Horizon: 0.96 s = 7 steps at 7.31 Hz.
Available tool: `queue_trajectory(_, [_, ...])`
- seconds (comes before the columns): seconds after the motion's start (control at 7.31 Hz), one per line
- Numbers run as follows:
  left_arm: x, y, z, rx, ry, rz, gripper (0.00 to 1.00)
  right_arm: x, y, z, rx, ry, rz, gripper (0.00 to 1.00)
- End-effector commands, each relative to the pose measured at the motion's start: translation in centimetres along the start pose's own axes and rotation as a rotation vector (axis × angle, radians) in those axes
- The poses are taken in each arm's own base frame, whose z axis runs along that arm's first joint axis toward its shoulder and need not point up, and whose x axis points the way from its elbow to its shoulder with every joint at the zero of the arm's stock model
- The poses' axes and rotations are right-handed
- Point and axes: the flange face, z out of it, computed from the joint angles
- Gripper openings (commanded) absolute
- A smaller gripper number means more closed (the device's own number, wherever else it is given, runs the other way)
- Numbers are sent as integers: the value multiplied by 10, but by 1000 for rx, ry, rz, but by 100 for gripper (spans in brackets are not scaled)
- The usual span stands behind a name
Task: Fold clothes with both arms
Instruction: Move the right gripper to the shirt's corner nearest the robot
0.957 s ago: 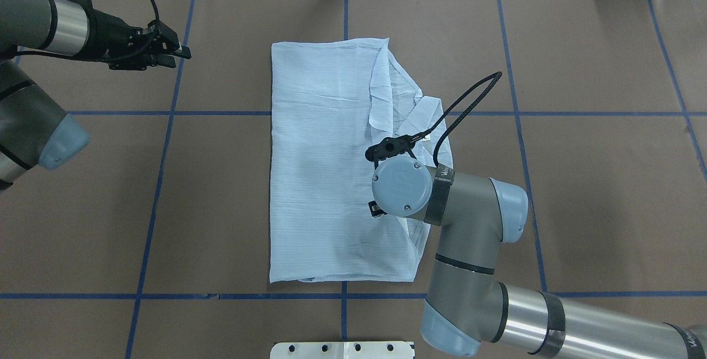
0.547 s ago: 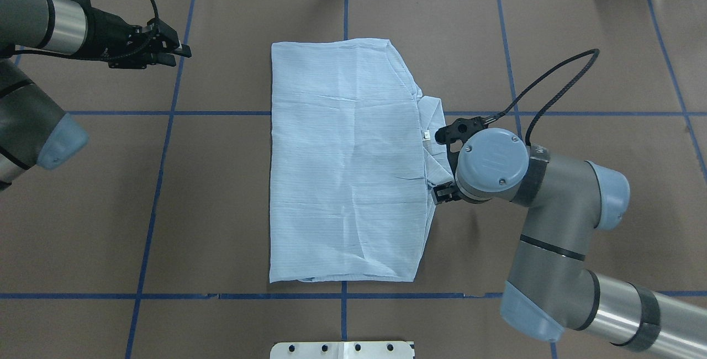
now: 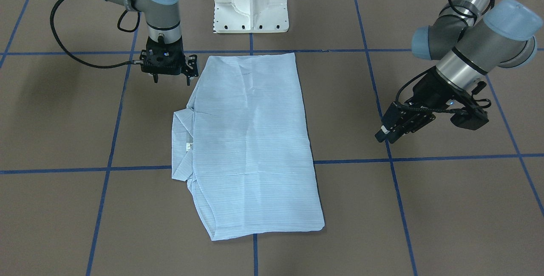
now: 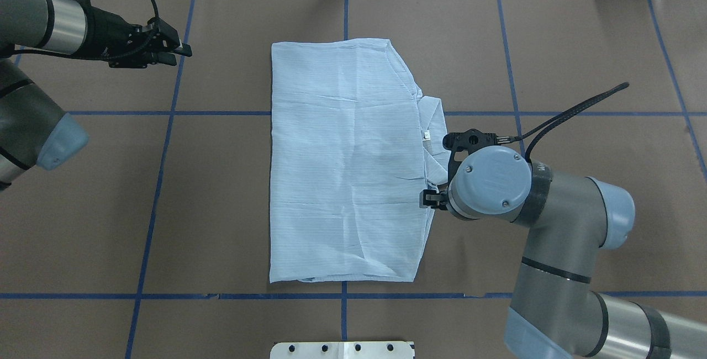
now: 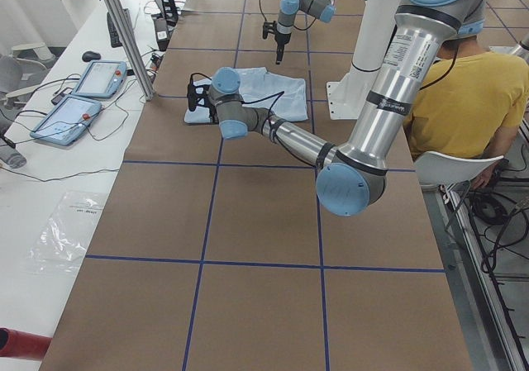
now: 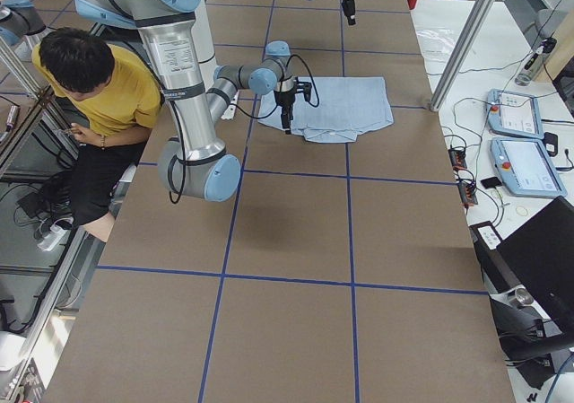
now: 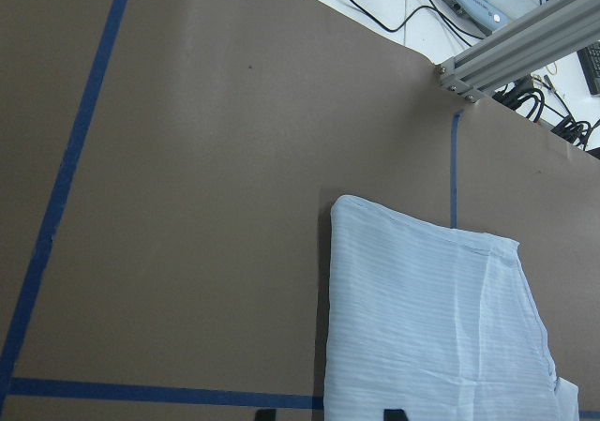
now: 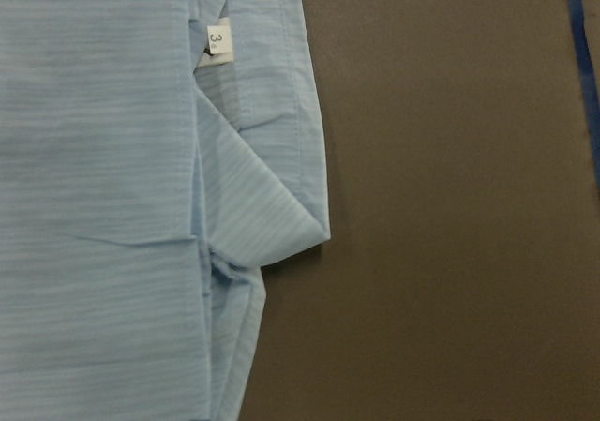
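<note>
Brown paper covers the worktop (image 4: 580, 44), crossed by blue tape lines (image 4: 165, 113). At the shirt's right edge the right tool (image 3: 172, 81) hangs with its fingers spread, gripping nothing, just beside the collar (image 8: 272, 158) and its white neck tag (image 8: 217, 38). The shirt (image 4: 342, 171) lies flat at the middle, folded into a rough rectangle. Well apart, over bare paper, the left tool (image 3: 386, 137) hovers; its tips seem parted, judging by the wrist view.

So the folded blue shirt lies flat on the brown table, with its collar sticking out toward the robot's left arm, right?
Not quite: the collar of the shirt sticks out toward the right arm, as the overhead view shows. The rest holds.
</note>
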Motion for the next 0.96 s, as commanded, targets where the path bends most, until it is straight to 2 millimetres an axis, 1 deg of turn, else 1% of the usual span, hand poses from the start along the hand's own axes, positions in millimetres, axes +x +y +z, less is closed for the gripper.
queue_trajectory(0.0, [-3,2,3,0,-5,-1,48,-32,46,-7,-20,-88,374,97])
queue_trajectory(0.14, [-1,2,2,-1,-2,1,48,-43,62,-11,-13,-157,510,97])
queue_trajectory(0.41, [2,3,0,3,5,6,48,-54,101,-5,-52,-162,724,97])
queue_trajectory(0.55, [2,3,1,3,3,7,48,-55,106,-5,-66,-160,836,96])
queue_trajectory(0.68, [1,2,-1,7,3,6,48,-58,118,-3,-59,-166,912,95])
queue_trajectory(0.82, [-2,1,1,9,-4,2,48,-60,123,-5,-44,-186,970,95])
